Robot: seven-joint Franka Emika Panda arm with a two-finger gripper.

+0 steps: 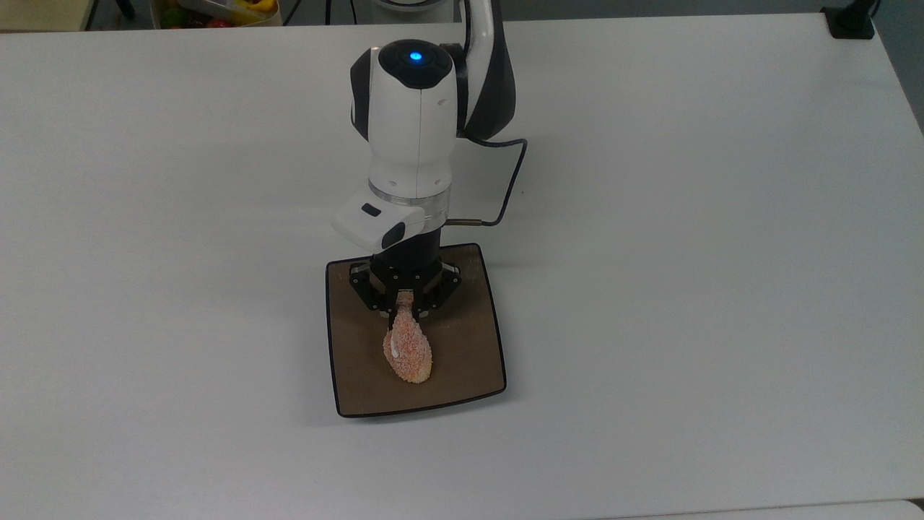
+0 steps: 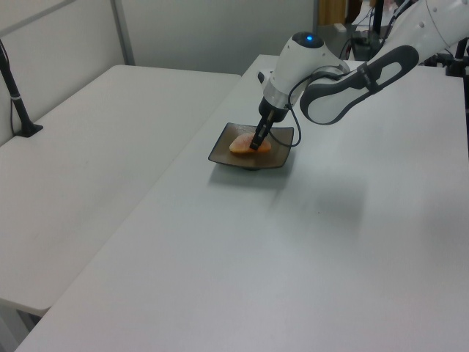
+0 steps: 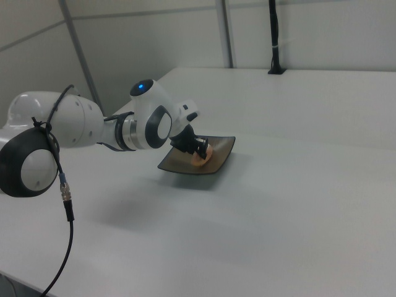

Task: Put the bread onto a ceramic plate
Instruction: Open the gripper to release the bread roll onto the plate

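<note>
The orange-pink speckled bread [image 1: 408, 350] is low over the middle of the square brown ceramic plate [image 1: 361, 375], its far end between the fingers of my gripper [image 1: 404, 309], which is starting to open. In the left view the bread [image 2: 242, 146] sits down inside the plate [image 2: 223, 155] beneath the gripper [image 2: 256, 143]; whether it touches the surface I cannot tell. The right view has the gripper [image 3: 199, 151] over the plate [image 3: 176, 166] with the bread [image 3: 198, 160] partly hidden behind the fingers.
The plate stands on a wide white table [image 1: 686, 253]. A black clamp post [image 1: 850, 22] sits at the top view's far right corner, and a bin of coloured items [image 1: 209, 11] lies beyond the far edge. A second white table [image 2: 88, 147] adjoins in the left view.
</note>
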